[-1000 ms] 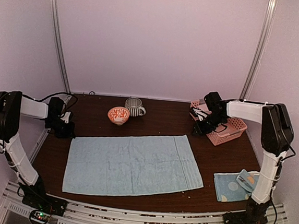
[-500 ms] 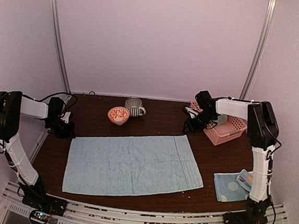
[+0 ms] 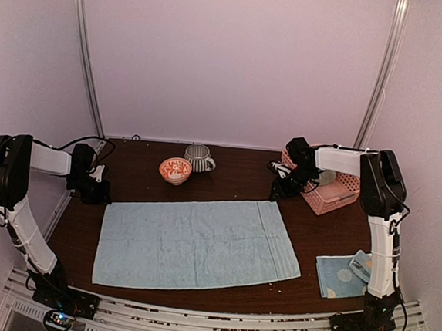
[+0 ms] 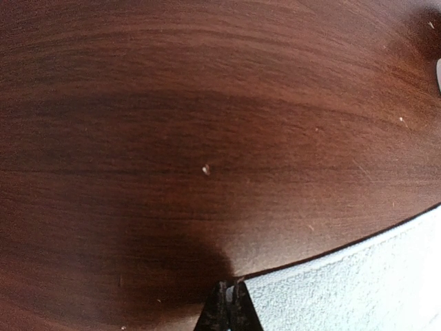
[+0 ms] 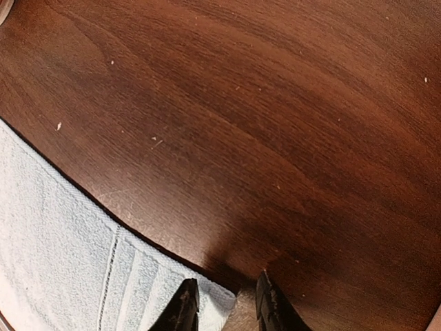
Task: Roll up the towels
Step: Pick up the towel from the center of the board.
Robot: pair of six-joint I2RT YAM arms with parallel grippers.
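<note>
Two towels lie on the desk [image 3: 239,176]: a small dotted towel [image 3: 343,275] folded at the near right, and a light blue towel [image 3: 195,241] spread flat mid-desk. Soft, light and limp, it looks best pinched at its far corners. Left jaws, pressed together, sit at the far left corner; right jaws, slightly spread, straddle the far right corner.
</note>
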